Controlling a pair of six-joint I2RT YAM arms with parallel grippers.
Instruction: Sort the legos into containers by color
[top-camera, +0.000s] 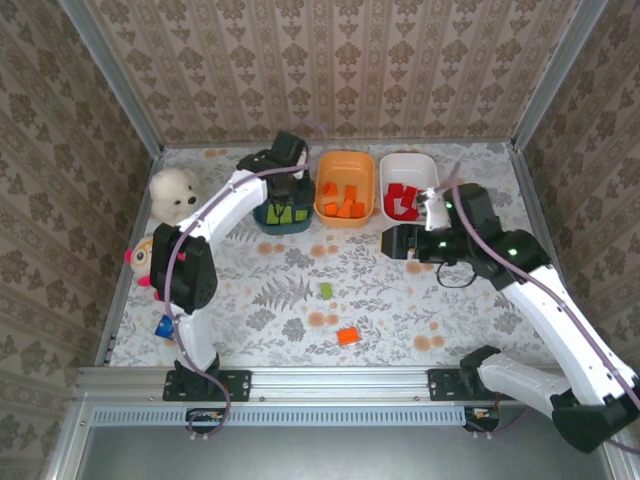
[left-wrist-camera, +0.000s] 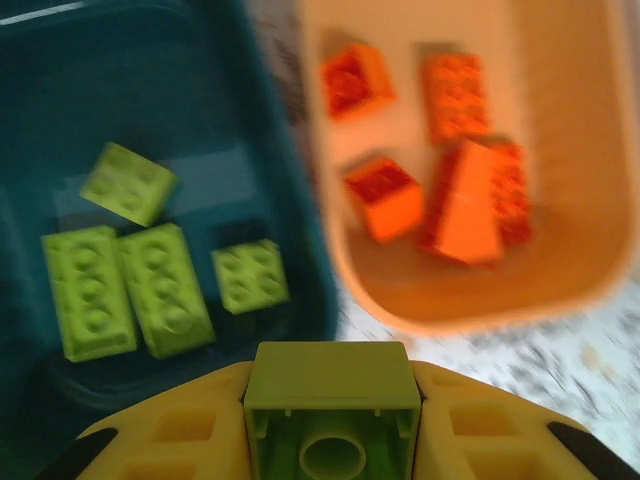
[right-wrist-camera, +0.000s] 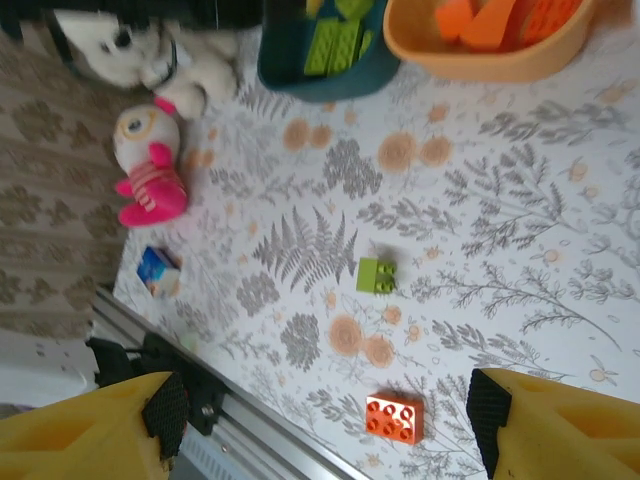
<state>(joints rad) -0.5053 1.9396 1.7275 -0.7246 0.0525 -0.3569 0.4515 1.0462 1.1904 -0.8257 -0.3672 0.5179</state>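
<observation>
Left arm (top-camera: 225, 205) & right arm (top-camera: 560, 310): white links, black joints, purplish cables (top-camera: 172, 262). Left claw (left-wrist-camera: 332, 378), right claw (right-wrist-camera: 328, 415): yellow w/ black pads (right-wrist-camera: 165, 410).

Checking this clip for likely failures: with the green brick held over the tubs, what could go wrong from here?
1. The left gripper holds a green brick above the wall of the teal tub beside the orange tub; released here, it might bounce out or land with the orange ones.
2. The open right gripper faces a loose orange brick near the front rail; a clumsy grab might push it off.
</observation>
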